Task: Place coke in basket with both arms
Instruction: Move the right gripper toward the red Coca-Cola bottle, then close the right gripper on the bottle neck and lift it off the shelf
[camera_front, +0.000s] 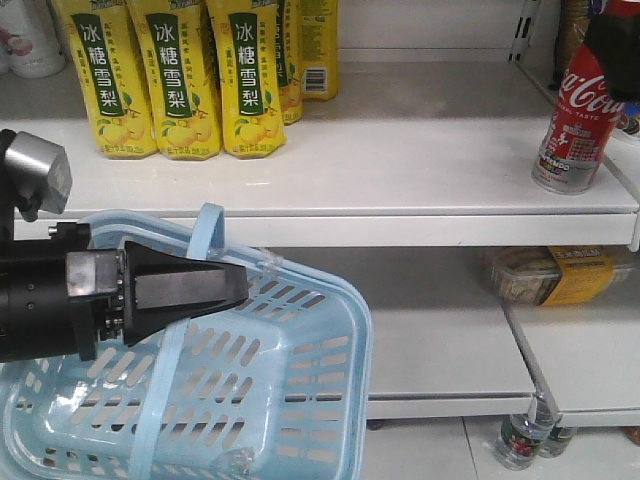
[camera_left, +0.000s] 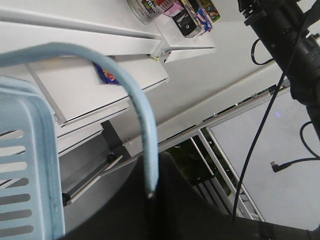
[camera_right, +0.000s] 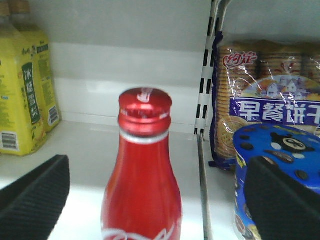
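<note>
Coke (camera_right: 142, 200) upright on shelf (camera_front: 400, 160). We see right gripper (camera_right: 157, 165) spread wide, fingers flanking its neck, apart. Left gripper (camera_front: 243, 280) pinched shut on handle (camera_left: 142, 115) of basket (camera_front: 300, 380).

Coke (camera_right: 142, 200) glossy red; basket (camera_front: 300, 400) smooth blue plastic; right tool's pads (camera_right: 35, 190) matt black, ribbed; shelf (camera_front: 350, 170) smooth white.

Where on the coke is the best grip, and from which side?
Probably the upper body below the tapered neck of the coke, from the shelf front: it stands upright with space on both sides, and the open right gripper straddles it there.
</note>
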